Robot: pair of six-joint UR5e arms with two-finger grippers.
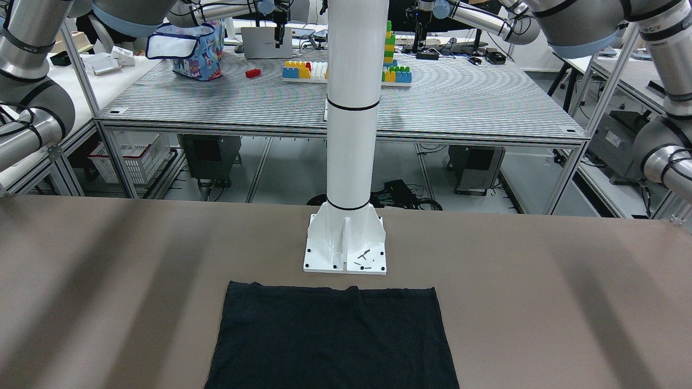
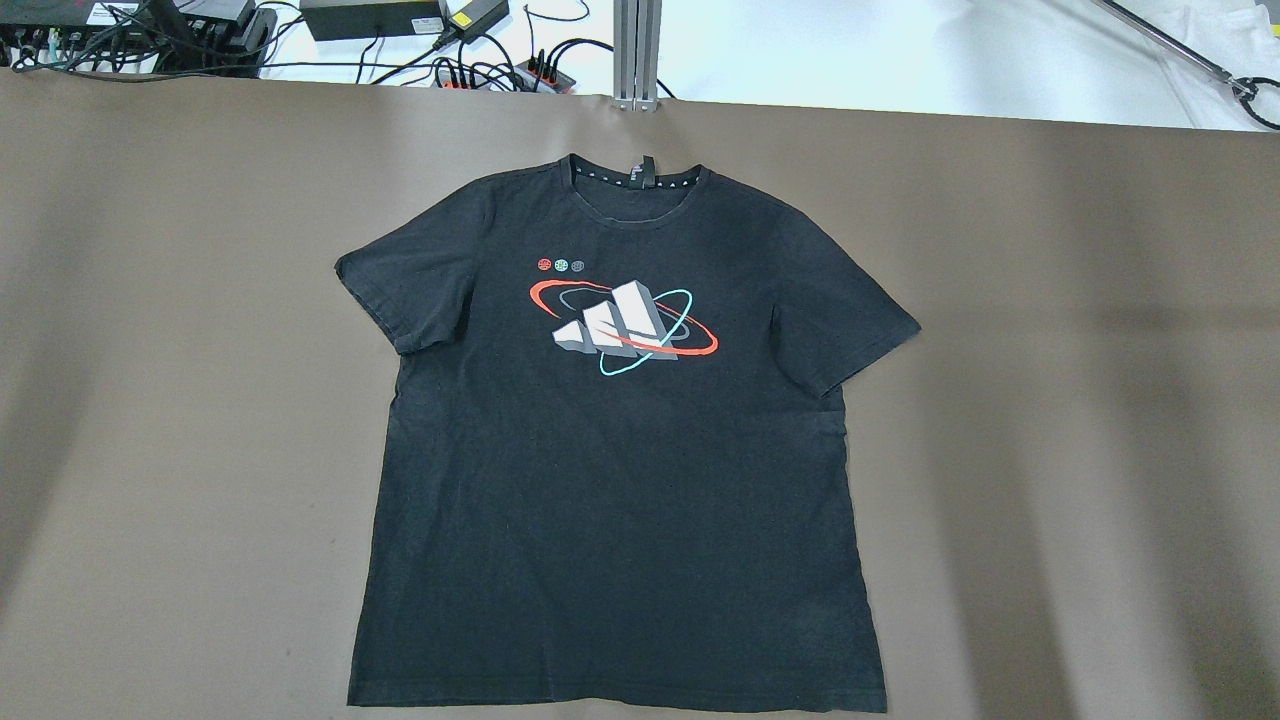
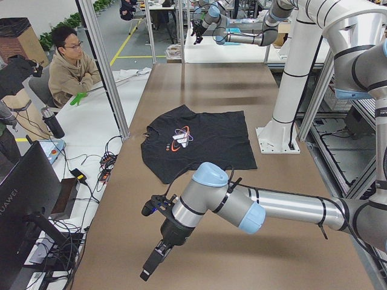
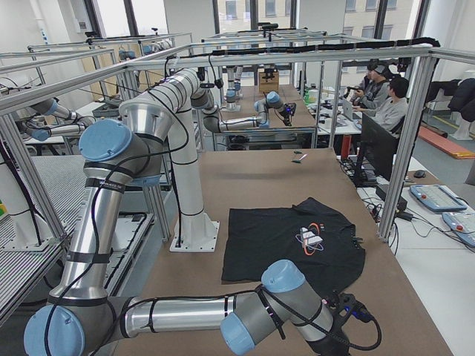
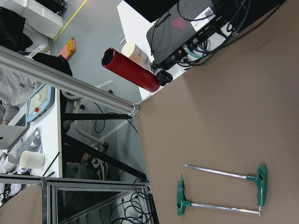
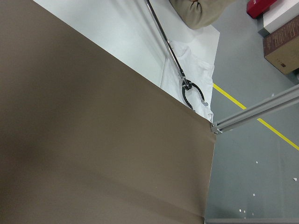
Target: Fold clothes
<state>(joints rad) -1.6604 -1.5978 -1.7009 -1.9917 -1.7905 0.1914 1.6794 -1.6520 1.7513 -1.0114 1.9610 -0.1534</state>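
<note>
With the black T-shirt (image 2: 620, 480) lying flat, print up, on the table (image 2: 1050, 400), I judge it light and limp, best pinched at shoulders or hem corners, though I cannot tell how wide the left gripper (image 3: 152, 267) or right gripper (image 3: 195, 33) stands.

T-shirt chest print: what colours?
Chest print: white-grey blocks, red and teal rings, on the black T-shirt. Clearest in overhead exterior.

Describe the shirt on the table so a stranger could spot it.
On the long brown table, find the white pillar. Before it a black T-shirt lies flat, hem toward the pillar. Only it bears a chest print: white blocks ringed red and teal.
</note>
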